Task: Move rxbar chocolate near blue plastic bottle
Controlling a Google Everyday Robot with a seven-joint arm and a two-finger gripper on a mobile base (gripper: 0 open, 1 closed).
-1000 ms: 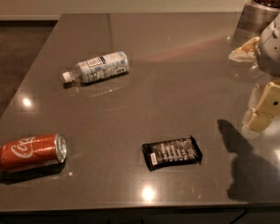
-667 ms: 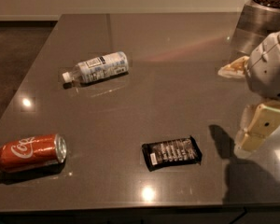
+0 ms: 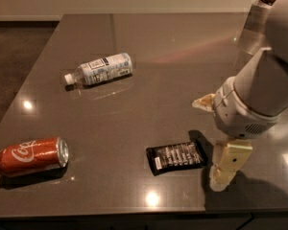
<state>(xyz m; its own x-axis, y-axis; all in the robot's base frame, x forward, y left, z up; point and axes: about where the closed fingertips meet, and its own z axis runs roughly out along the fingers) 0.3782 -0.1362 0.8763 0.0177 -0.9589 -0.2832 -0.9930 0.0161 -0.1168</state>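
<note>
Camera view of a dark grey, glossy counter [image 3: 173, 51] that is carrying three objects and is reflecting several small bright ceiling lights. The rxbar chocolate [image 3: 176, 157] is lying flat near the front edge, right of centre, with its long axis running roughly left to right, its rows of white lettering facing up and a small white patch sitting at its left end. The blue plastic bottle [image 3: 102, 69] is lying on its side well apart from the bar, toward the far left, with its white cap pointing left and slightly forward and its white-and-blue label facing up. A red Coca-Cola can [image 3: 31, 156] is lying on its side at the front left, with its silver top end facing right; it is well apart from both the bar and the bottle. The robot's pale grey arm [image 3: 259, 92] is reaching in from the right edge of the view. The gripper [image 3: 212, 143] is hanging just beside the right end of the bar, and it is not touching the wrapper. Its cream fingers [image 3: 229, 163] are standing wide apart and are holding nothing: one is pointing down toward the counter just right of the bar, and the other is projecting to the left, farther back. The arm is casting a dark shadow on the counter at the front right.
</note>
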